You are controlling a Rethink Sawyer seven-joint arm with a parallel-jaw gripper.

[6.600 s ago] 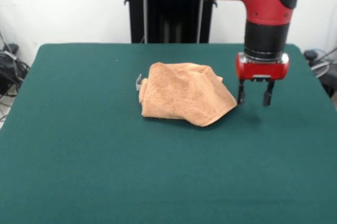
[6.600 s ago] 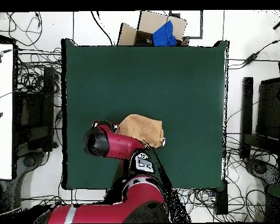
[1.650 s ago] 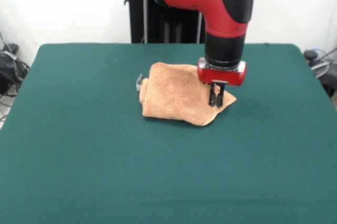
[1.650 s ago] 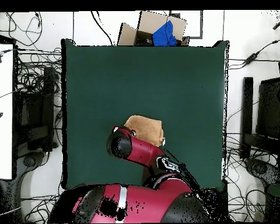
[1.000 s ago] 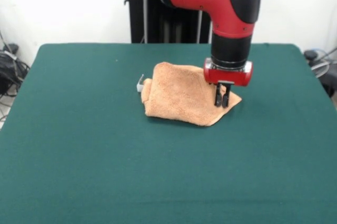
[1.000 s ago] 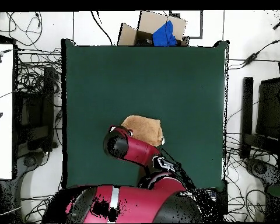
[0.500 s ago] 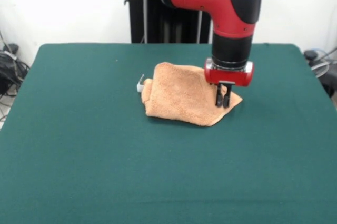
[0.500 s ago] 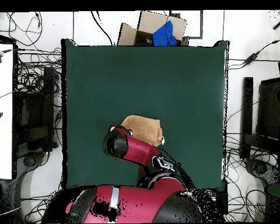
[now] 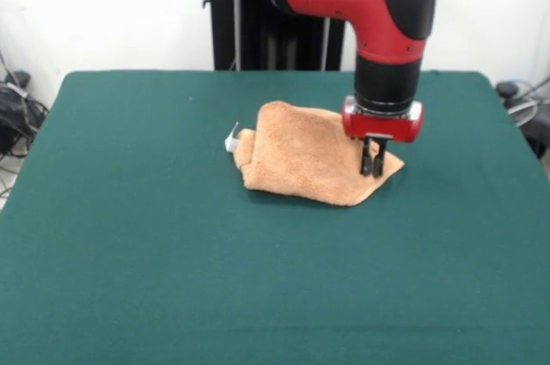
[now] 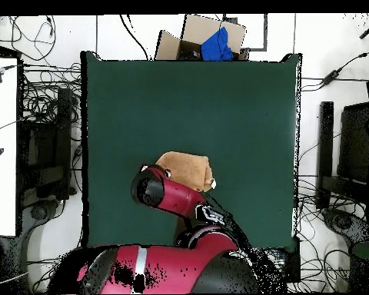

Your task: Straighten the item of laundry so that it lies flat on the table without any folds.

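The item of laundry (image 9: 305, 159) is an orange-tan terry towel, folded over itself in a rumpled heap near the middle of the green table (image 9: 129, 253). A small white tag (image 9: 232, 137) sticks out at its left edge. My gripper (image 9: 372, 167) stands upright over the towel's right corner, its fingers close together and shut on the cloth there. In the overhead view the red arm covers the gripper and part of the towel (image 10: 187, 165), which lies on the table (image 10: 241, 100).
A cardboard box with a blue cloth (image 10: 211, 42) sits beyond the table's top edge in the overhead view. Cables and dark equipment (image 10: 45, 146) crowd the floor on both sides. The black pedestal column (image 9: 275, 13) rises behind the table.
My gripper has moved left, then a little back to the right in the front view, shut on the towel's right corner. The whole towel has slid right with it, tag included.
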